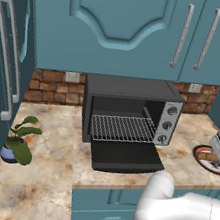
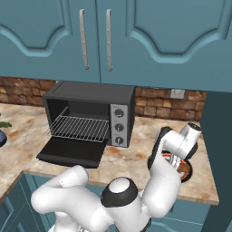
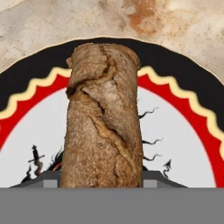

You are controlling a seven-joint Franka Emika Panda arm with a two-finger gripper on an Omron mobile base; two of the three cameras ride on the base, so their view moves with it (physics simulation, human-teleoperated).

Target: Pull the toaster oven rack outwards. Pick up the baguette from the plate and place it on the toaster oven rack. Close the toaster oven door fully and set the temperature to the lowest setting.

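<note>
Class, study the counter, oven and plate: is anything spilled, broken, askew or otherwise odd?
Nothing stands out. The toaster oven sits square with its door down flat and its rack level. The baguette lies whole on the plate, its cracked crust looking natural.

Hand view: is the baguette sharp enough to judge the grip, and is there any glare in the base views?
Hand view: baguette crisp, crust cracks clear, evenly lit on the plate. Left base view: no glare; toaster oven cavity dark, rack bars distinct. Right base view: arm hides most of the plate.

Cracked tan baguette (image 3: 104, 118) lies on the red-rimmed plate (image 3: 183, 144), right of the open toaster oven (image 1: 129, 113).
</note>
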